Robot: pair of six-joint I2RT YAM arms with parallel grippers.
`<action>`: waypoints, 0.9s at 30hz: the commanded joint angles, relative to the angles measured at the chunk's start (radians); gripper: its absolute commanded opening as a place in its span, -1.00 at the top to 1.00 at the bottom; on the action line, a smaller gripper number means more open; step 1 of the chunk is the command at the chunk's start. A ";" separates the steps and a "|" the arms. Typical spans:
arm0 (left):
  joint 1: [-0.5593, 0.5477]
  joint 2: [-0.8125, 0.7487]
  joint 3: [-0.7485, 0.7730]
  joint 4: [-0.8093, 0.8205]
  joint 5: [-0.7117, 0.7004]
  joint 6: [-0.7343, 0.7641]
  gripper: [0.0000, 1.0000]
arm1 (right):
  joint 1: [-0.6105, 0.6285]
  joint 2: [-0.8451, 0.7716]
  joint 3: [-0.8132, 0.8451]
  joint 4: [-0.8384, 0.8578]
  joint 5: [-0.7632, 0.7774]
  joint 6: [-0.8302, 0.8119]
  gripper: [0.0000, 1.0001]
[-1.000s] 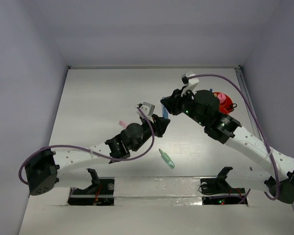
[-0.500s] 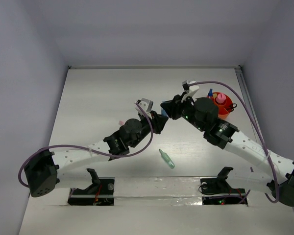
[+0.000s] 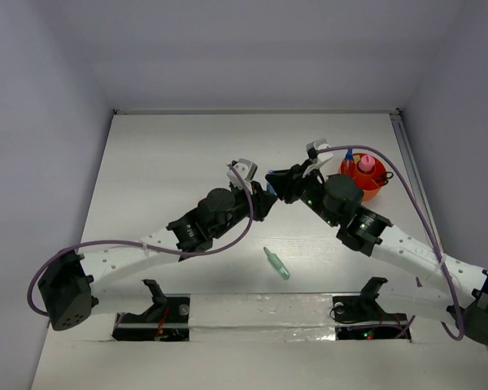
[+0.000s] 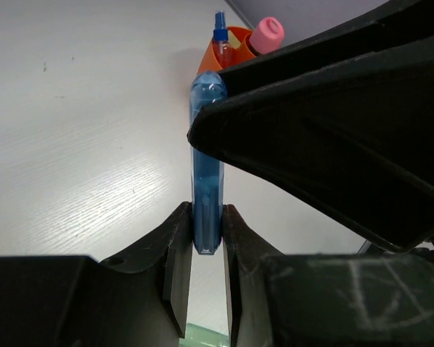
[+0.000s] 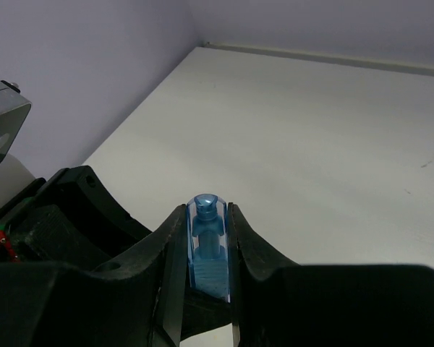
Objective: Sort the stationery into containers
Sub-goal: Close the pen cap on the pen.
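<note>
A blue marker (image 4: 207,195) hangs above the table with both grippers on it. My left gripper (image 4: 206,231) is shut on its lower end. My right gripper (image 5: 207,217) is shut on the clear blue cap end (image 5: 207,238). In the top view the two grippers meet nose to nose, left (image 3: 263,201) and right (image 3: 276,182), and hide the marker. The orange bowl (image 3: 376,189) stands at the back right, holding a pink-topped item (image 3: 363,165) and a blue-tipped bottle (image 4: 219,36). A green marker (image 3: 277,263) lies on the table nearer the bases.
The table's right edge rail (image 3: 407,154) runs close behind the bowl. Purple cables loop over both arms. The left arm (image 3: 146,248) stretches diagonally across the left half of the table.
The right wrist has come down a little, uncovering more of the orange bowl. The left arm has shifted slightly back, covering a pink item on the table. Both grips stay the same.
</note>
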 commanded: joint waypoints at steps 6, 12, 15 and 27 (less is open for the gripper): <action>0.066 -0.081 0.218 0.155 -0.087 0.074 1.00 | 0.070 -0.023 -0.172 -0.072 -0.063 0.121 1.00; 0.066 -0.073 0.235 0.143 -0.081 0.078 1.00 | 0.080 -0.030 -0.220 -0.085 -0.039 0.164 1.00; 0.066 -0.061 0.189 0.139 -0.024 0.064 1.00 | 0.080 -0.040 -0.168 -0.124 0.031 0.164 1.00; -0.007 -0.108 -0.098 0.096 0.112 0.041 -0.23 | -0.188 0.068 0.143 -0.139 0.191 0.078 1.00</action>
